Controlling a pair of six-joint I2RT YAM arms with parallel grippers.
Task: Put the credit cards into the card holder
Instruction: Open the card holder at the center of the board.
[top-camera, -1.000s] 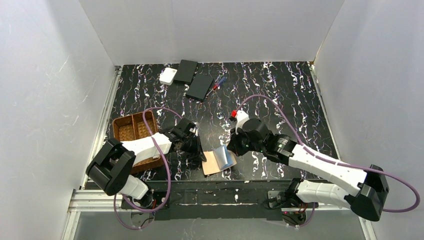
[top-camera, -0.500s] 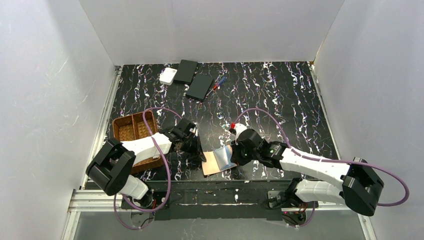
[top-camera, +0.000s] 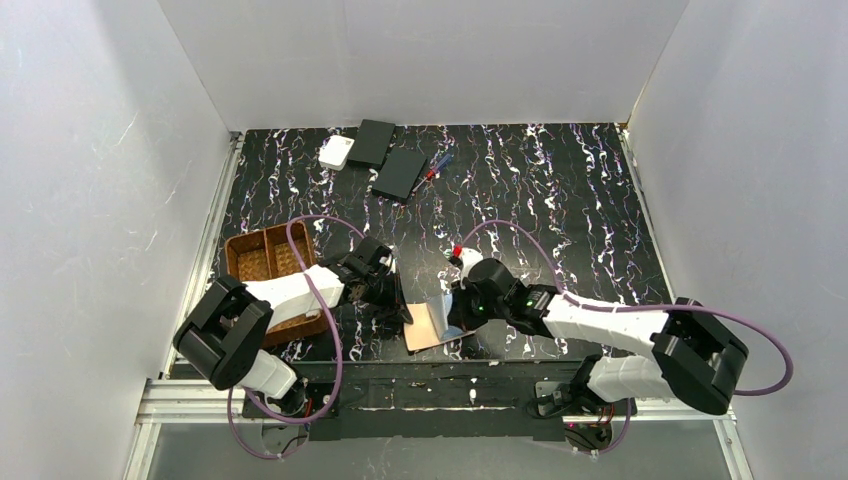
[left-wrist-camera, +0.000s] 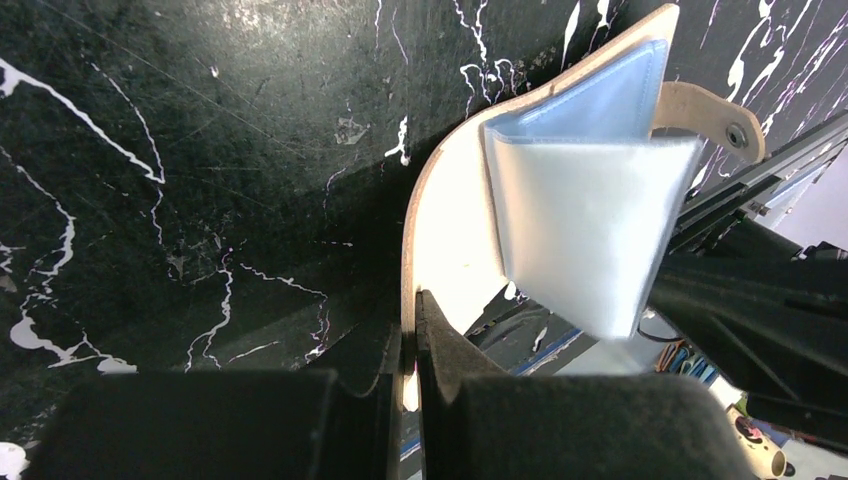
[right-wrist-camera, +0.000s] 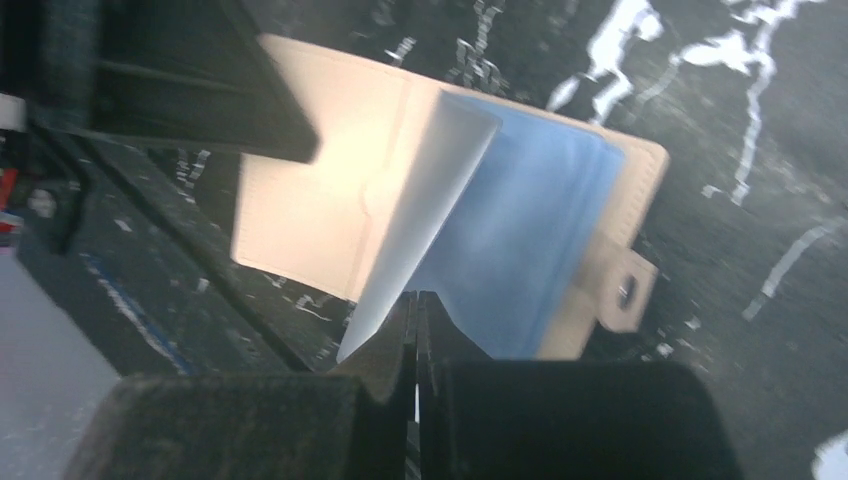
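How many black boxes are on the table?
2. The far black box lies beside the white box; the near black box lies next to it, closer to the robot. None looks hidden.

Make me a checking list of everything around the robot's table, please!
Surface: black table with white streaks.
Job's things: the card holder lies open near the front edge, with one clear pocket lifted. Credit cards: nothing seen.
Clutter: brown tray at the left; white box, two black boxes and maybe a pen at the back.
End effectors: the left end effector is shut on the card holder's cover. The right end effector is shut on the lifted pocket.
Cables: purple cables loop along both arms, off the card holder.
Surroundings: white walls; metal rail in front.
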